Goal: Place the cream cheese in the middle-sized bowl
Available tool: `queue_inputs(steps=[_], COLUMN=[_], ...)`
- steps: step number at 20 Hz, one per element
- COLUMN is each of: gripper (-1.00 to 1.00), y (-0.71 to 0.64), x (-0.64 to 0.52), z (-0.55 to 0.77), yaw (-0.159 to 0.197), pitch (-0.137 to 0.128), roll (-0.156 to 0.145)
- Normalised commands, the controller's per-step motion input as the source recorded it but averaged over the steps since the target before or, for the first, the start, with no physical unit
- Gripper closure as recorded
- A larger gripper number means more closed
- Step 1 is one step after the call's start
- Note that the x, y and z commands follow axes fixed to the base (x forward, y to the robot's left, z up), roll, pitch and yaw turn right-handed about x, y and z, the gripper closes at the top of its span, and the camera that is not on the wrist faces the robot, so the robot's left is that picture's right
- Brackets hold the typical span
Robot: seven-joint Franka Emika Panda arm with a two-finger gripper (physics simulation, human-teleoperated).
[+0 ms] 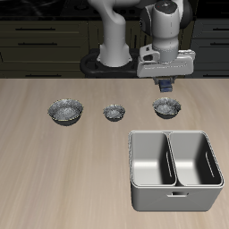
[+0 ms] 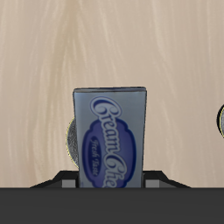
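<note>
My gripper (image 1: 166,86) is shut on the cream cheese (image 1: 166,84), a small blue box, and holds it just above the middle-sized bowl (image 1: 166,108), a speckled silver bowl near the table's back. In the wrist view the cream cheese (image 2: 109,140) stands upright between the jaws, label facing the camera. The bowl's rim (image 2: 69,144) peeks out from behind it. The gripper (image 2: 109,179) shows only as dark parts at the frame's edge.
The widest silver bowl (image 1: 65,110) and the smallest silver bowl (image 1: 114,112) stand in the same row; one rim edge shows in the wrist view (image 2: 220,119). A grey two-compartment bin (image 1: 133,170) sits nearer the table's front edge.
</note>
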Motion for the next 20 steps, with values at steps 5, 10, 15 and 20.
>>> queue_inputs(steps=[5, 10, 15, 20], gripper=[1.0, 1.0, 1.0, 1.0], y=[-0.03, 0.04, -0.02, 0.02], x=[0.04, 0.0, -0.02, 0.04], z=[-0.3, -0.26, -0.27, -0.24], yaw=[-0.005, 0.009, -0.006, 0.0], pitch=[0.05, 0.032, 0.049, 0.057], roll=[-0.006, 0.002, -0.005, 0.024])
